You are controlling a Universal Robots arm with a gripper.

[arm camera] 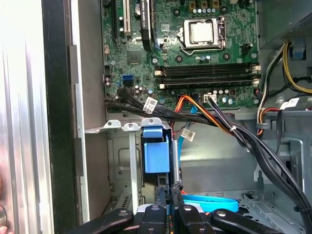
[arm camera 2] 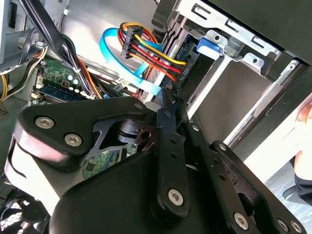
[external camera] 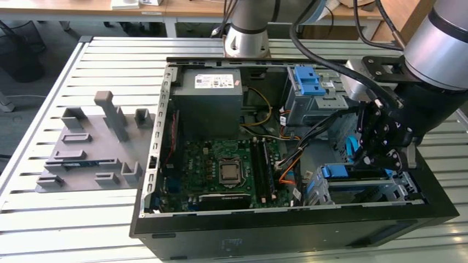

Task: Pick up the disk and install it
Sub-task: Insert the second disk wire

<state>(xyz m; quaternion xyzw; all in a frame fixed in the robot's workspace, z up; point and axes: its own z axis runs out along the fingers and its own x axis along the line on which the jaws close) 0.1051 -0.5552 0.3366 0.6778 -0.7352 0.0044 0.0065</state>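
The disk (arm camera 2: 187,51) stands on edge inside the metal drive cage (arm camera 2: 234,92) at the front of the open computer case, on the exterior view's right. Red, yellow and black power wires (arm camera 2: 146,46) and a blue flat cable (arm camera 2: 112,48) run to a connector on its end. Looking down in the first wrist view, the disk (arm camera: 176,161) is a dark strip beside the cage's blue plastic latch (arm camera: 156,151). My gripper (arm camera: 170,191) (arm camera 2: 170,105) (external camera: 365,164) hangs right over that end, fingers shut together. Their tips are at the connector; whether they touch it is hidden.
The motherboard (external camera: 219,164) and power supply (external camera: 208,98) fill the case's left half. A second cage with blue latches (external camera: 310,82) stands at the back right. Thick black cable bundles (arm camera: 204,117) cross beside the cage. A grey fixture (external camera: 95,142) lies on the slatted table. A person's hand (arm camera 2: 304,114) is nearby.
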